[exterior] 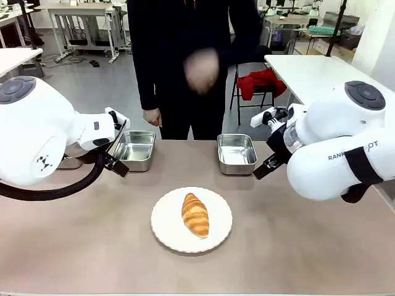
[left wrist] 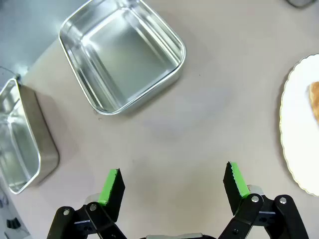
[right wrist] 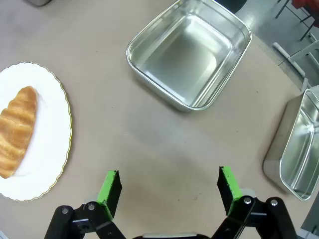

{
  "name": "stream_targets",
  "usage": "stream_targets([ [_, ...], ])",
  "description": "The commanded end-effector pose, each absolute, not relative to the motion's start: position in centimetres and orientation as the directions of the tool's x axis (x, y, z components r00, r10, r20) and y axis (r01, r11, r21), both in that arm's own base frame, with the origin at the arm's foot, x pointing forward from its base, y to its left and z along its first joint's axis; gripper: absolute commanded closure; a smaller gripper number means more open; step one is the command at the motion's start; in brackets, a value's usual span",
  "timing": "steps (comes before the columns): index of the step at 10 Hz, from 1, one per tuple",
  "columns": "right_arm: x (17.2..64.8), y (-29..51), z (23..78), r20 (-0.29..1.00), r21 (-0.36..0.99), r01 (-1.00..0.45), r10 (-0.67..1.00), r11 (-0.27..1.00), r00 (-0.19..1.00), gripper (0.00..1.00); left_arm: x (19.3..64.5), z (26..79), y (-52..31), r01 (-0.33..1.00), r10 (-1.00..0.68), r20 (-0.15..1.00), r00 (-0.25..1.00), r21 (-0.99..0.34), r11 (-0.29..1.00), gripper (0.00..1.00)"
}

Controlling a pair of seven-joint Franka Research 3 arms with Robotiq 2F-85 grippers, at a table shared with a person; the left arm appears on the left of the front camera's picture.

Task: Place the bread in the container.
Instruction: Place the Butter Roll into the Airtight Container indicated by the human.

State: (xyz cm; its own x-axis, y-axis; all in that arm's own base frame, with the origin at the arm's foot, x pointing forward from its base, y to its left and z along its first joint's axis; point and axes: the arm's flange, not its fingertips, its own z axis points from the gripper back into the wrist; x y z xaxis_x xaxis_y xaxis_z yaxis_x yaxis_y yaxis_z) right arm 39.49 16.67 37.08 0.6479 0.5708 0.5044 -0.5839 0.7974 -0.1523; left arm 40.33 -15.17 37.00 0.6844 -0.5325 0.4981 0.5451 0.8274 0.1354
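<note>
The left arm [exterior: 37, 139] comes in from the left side, bent at the elbow. The left claw [left wrist: 173, 181] points down with its jaws spread wide, and nothing sits between the green pads [left wrist: 110, 186]. The right arm [exterior: 345, 148] mirrors it on the opposite side, and the right claw [right wrist: 168, 181] is likewise spread wide and empty. The person's raised hand [exterior: 200, 69] is at waist height and blurred. The lowered hand [exterior: 152, 117] hangs by the hip.

One croissant [exterior: 195, 214], one white plate [exterior: 165, 226], four steel trays [exterior: 237, 168], one left end effector [left wrist: 172, 180], one right end effector [right wrist: 169, 184], one person [exterior: 166, 61]
</note>
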Motion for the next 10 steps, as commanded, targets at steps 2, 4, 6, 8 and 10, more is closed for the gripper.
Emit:
stream_targets([
  [2,39.49,16.67,37.08,0.505,-0.152,-0.584,0.571,0.797,0.648,0.0,40.33,37.0,-15.17,0.545,-0.533,0.498,0.684,0.136,0.827,0.0],
  [4,39.49,16.67,37.08,0.505,-0.152,-0.584,0.571,0.797,0.648,0.0,40.33,37.0,-15.17,0.545,-0.533,0.498,0.684,0.136,0.827,0.0],
  [6,39.49,16.67,37.08,0.505,-0.152,-0.584,0.571,0.797,0.648,0.0,40.33,37.0,-15.17,0.545,-0.533,0.498,0.684,0.136,0.827,0.0],
  [8,39.49,16.67,37.08,0.505,-0.152,-0.584,0.571,0.797,0.648,0.0,40.33,37.0,-15.17,0.545,-0.533,0.498,0.684,0.136,0.827,0.0],
  [10,39.49,16.68,37.08,0.504,-0.153,-0.584,0.571,0.797,0.648,0.0,40.32,37.0,-15.2,0.545,-0.533,0.498,0.684,0.135,0.827,0.0],
])
